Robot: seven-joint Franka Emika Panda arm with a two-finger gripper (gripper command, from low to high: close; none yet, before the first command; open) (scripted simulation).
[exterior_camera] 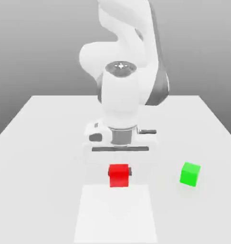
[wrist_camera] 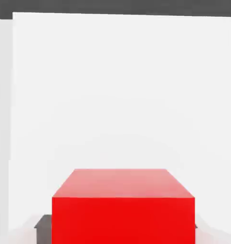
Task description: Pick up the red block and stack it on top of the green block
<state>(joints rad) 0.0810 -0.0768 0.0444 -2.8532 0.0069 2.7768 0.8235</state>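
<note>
Gripper (exterior_camera: pixel 120 172) is grasping red cube (exterior_camera: pixel 119 176), lower centre of exterior view, dark pads (exterior_camera: pixel 130 171) bearing on opposite sides. Green cube (exterior_camera: pixel 190 174) is sitting in exterior view's lower right. Red cube is appearing rigid, plain-faced, probably light; matte faces likely giving fair friction. Opposed flat sides, near mid-height, are offering soundest hold; off-centre pinch could be inviting tilt.

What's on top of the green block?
Nothing that I can see: the green block's top face is bare. What lies beneath it is covered by the block itself, so I can't tell.
</note>
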